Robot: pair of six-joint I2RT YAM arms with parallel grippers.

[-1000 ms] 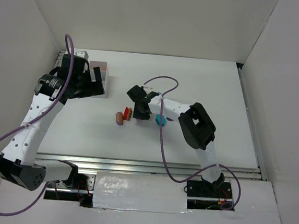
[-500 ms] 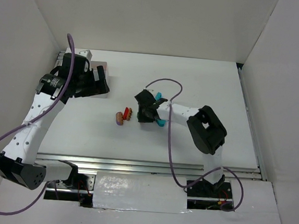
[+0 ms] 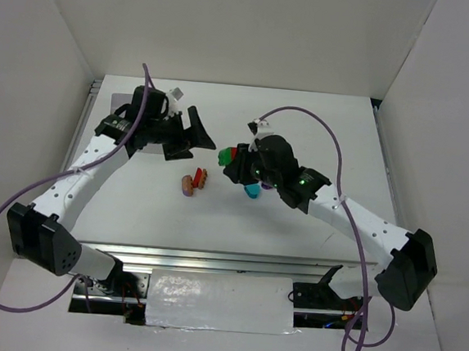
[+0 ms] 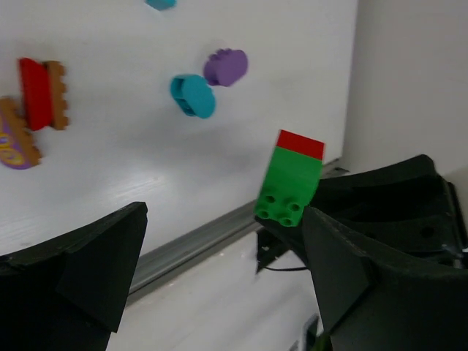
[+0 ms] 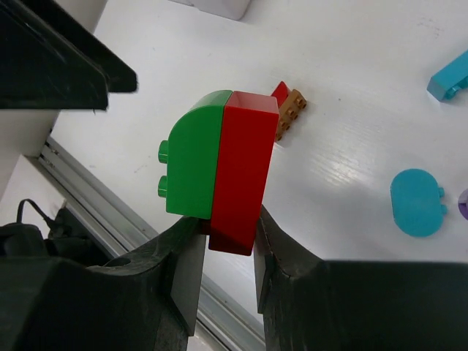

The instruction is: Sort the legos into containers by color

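Note:
My right gripper [image 5: 223, 241] is shut on a red lego joined to a green one [image 5: 219, 164], held clear above the table [image 3: 235, 153]. The left gripper [image 3: 193, 139] stands open just left of it, nothing between its fingers [image 4: 95, 256]; in its view the green-and-red piece [image 4: 290, 178] hangs beside the right finger. On the table lie a red-and-brown pair [image 3: 200, 177], a brown oval with purple [image 3: 188, 185], a teal oval [image 3: 253, 190], a purple piece [image 4: 225, 67] and a teal brick [image 5: 452, 77]. The containers are hidden under the left arm in the top view.
A white box corner [image 5: 223, 7] shows at the top edge of the right wrist view. White walls enclose the table on three sides. A metal rail [image 3: 235, 262] runs along the near edge.
The right gripper closed on the red-and-green piece and lifted it off the table while its arm swung out to the right. The left arm moved from the back left toward the middle.

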